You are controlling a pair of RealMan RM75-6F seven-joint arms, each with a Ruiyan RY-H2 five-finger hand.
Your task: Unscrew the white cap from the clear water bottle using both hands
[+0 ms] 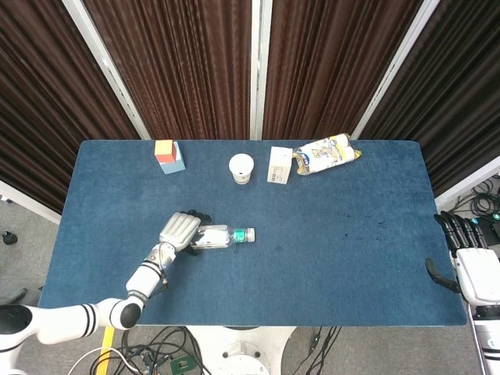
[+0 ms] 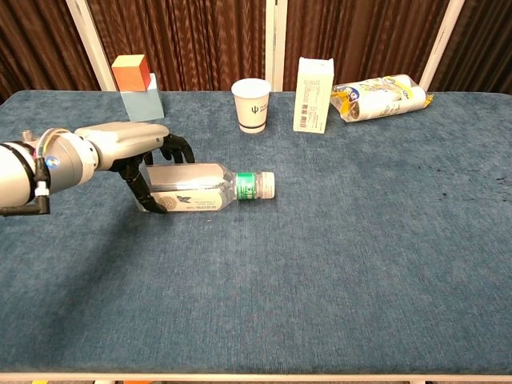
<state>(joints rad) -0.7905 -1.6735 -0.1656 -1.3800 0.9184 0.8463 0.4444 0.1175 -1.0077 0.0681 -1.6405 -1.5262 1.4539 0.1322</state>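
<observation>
The clear water bottle (image 2: 200, 188) lies on its side on the blue table (image 2: 336, 264), left of the middle, with its white cap (image 2: 268, 184) pointing right past a green neck band. My left hand (image 2: 132, 144) wraps the bottle's base end: the thumb lies against the near side and the fingers (image 2: 179, 149) curl over the far side. From the head view, the left hand (image 1: 178, 231) covers the bottle's (image 1: 221, 237) left end, and the cap (image 1: 251, 233) is free. My right hand (image 1: 471, 266) hangs past the table's right edge with its fingers apart, holding nothing.
Along the back edge stand an orange block on a light blue block (image 2: 136, 86), a white paper cup (image 2: 251, 105), a white carton (image 2: 314, 94) and a yellow-and-white snack bag (image 2: 380, 97) lying flat.
</observation>
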